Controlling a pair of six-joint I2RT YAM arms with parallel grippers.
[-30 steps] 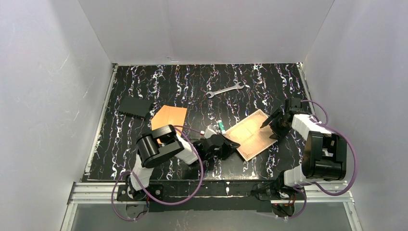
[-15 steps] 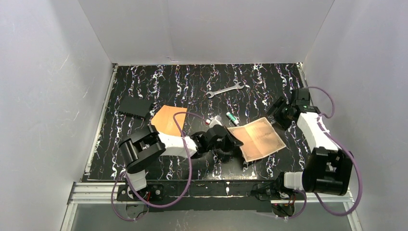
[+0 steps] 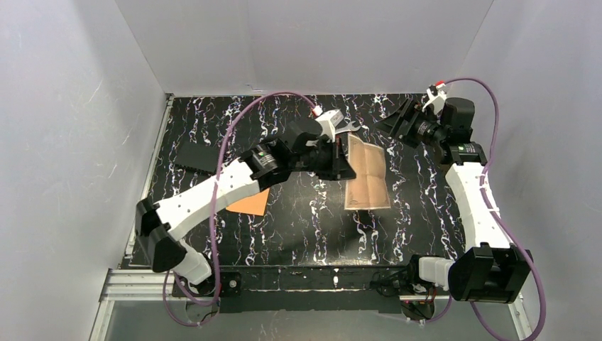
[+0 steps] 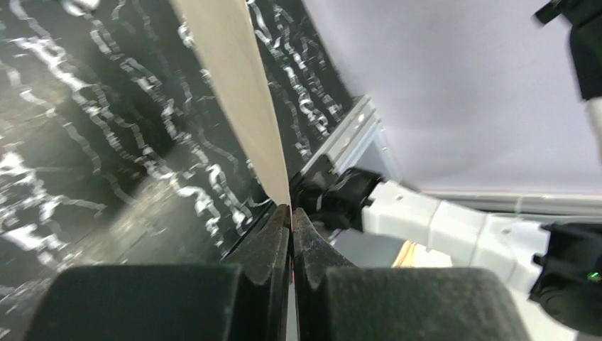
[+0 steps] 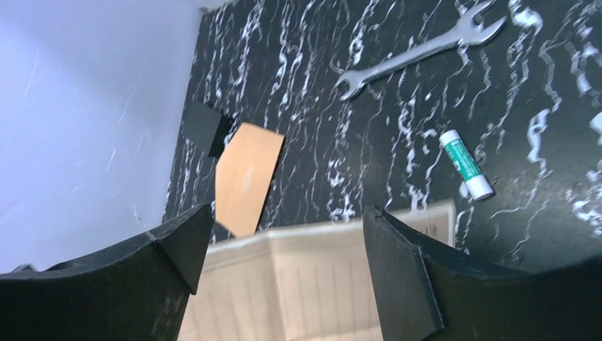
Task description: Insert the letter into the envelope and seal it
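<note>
At frame centre the left gripper point(image 3: 348, 169) is pinching the letter point(image 3: 367, 177) by its edge. Upper right, the right gripper point(image 3: 392, 121) is hovering, jaws spread wide.

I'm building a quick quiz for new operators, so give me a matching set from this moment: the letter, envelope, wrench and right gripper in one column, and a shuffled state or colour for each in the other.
Column one:
1. letter
2. envelope
3. wrench
4. right gripper

Column two:
A. silver metal, lying flat
B. open, gripping nothing
C. pinched at its edge by the shut left gripper
D. orange-brown, lying flat

Pairs: 1-C, 2-D, 3-A, 4-B
</note>
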